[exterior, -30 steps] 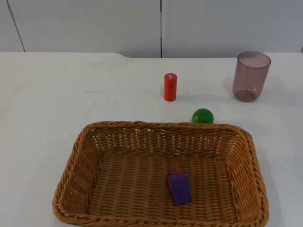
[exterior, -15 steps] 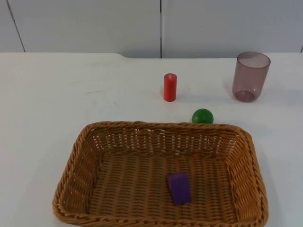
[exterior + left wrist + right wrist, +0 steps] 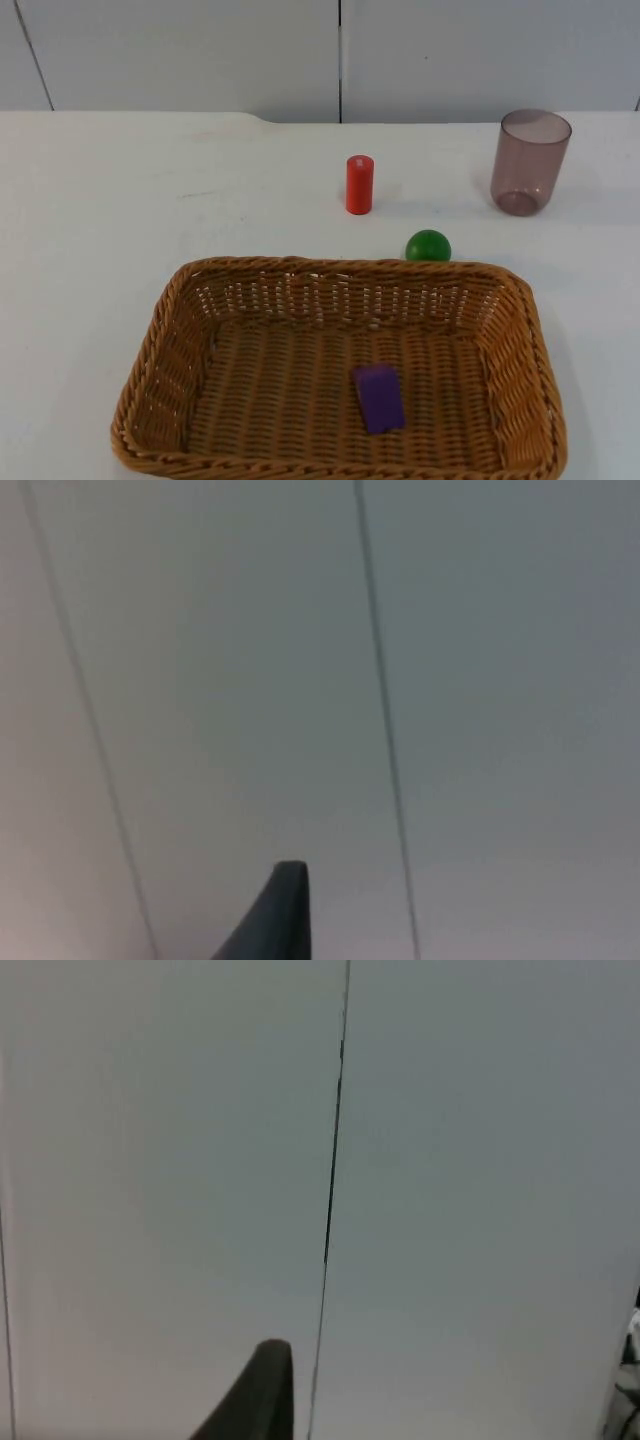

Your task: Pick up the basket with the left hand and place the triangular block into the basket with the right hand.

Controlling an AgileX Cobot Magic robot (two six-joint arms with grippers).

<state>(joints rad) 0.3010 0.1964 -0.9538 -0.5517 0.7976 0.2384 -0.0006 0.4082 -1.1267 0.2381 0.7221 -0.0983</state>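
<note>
A brown wicker basket (image 3: 165,330) stands on the white table near the front edge in the top view. A purple block (image 3: 379,397) lies on the basket's floor, right of its middle. Nothing holds the basket or the block. My left gripper (image 3: 285,912) is raised and faces the grey partition wall, away from the table. My right gripper (image 3: 262,1390) is likewise raised and looks at the wall. Both arms are moving.
A red cylinder (image 3: 359,184) stands upright behind the basket. A green ball (image 3: 428,246) rests just beyond the basket's far rim. A translucent brownish cup (image 3: 529,161) stands at the back right. Bare white table lies to the left and behind.
</note>
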